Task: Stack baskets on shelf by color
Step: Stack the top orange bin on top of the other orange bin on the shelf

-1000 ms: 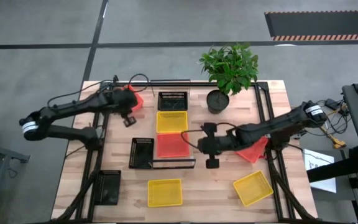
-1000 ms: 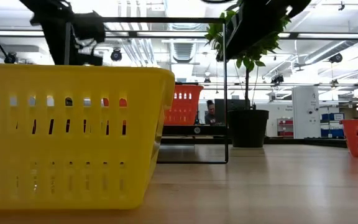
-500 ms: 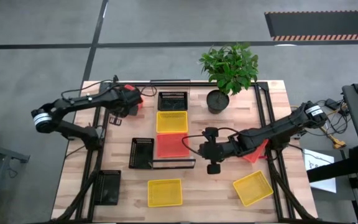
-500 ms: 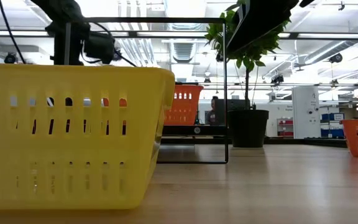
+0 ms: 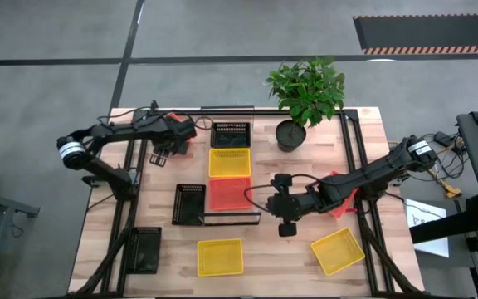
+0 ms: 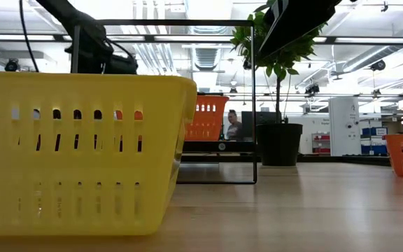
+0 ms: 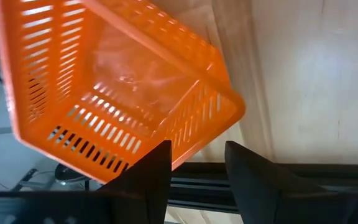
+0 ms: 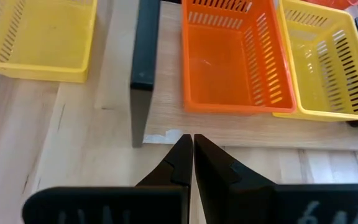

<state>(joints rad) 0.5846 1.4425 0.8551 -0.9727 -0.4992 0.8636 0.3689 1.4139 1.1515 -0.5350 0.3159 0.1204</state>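
At the bench's far left corner, the left hand (image 5: 175, 133) stands part open just beside a red basket (image 5: 175, 131) and must close on its rim. Shelf (image 5: 231, 178) holds black, yellow, red baskets. Right hand (image 5: 286, 218) waits shut mid-bench.

Slotted plastic baskets (image 8: 235, 59) — faintly glossy — on a pale, matt wood-plank table (image 5: 289, 257) with black metal frame (image 8: 143, 68).
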